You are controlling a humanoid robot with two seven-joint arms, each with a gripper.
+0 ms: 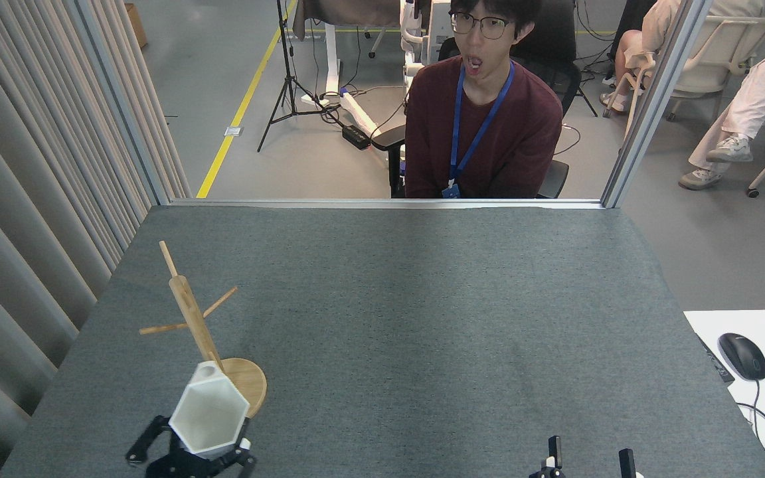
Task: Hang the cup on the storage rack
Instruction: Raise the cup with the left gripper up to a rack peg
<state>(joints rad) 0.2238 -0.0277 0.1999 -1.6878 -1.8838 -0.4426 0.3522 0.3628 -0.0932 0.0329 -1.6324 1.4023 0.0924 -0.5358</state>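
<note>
Head view: cup [210, 413] held mouth-up in my left gripper [190, 451], fingers clamped on its lower body, overlapping near side of storage rack [204, 335] base. Ring handle at cup's far rim, facing rack post; pegs lie above and beyond handle, so lift-and-forward move looks needed. Left arm nearer rack. Right gripper [587, 458] well right of rack, low at frame edge, fingers apart, empty. Person seated beyond table [422, 318].
</note>
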